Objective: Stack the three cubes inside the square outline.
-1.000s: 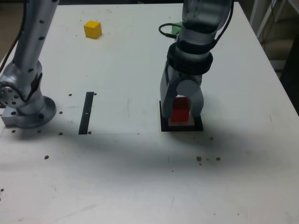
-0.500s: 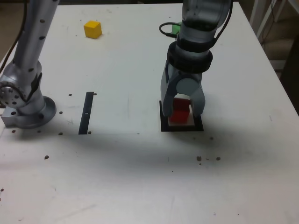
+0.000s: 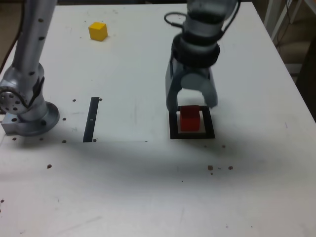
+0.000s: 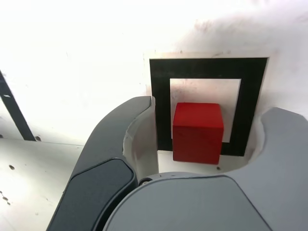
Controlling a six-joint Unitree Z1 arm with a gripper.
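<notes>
The red cube [image 3: 189, 119] sits flat inside the black square outline [image 3: 192, 135], right of centre in the exterior view. My gripper [image 3: 191, 103] hangs just above it, open, with a finger on either side and neither touching the cube. In the wrist view the red cube [image 4: 197, 132] stands free on the pale centre of the outline [image 4: 207, 67], between my spread gripper [image 4: 211, 108] fingers. A yellow cube [image 3: 98, 30] lies alone at the far left of the table.
A thin black strip [image 3: 91, 118] lies flat to the outline's left in the exterior view. The arm's grey base [image 3: 27, 111] stands at the table's left edge. Small dark specks [image 3: 217, 168] dot the white surface near the front.
My gripper has let go of the red cube, opened its fingers and risen a little. The cube stays inside the outline.
</notes>
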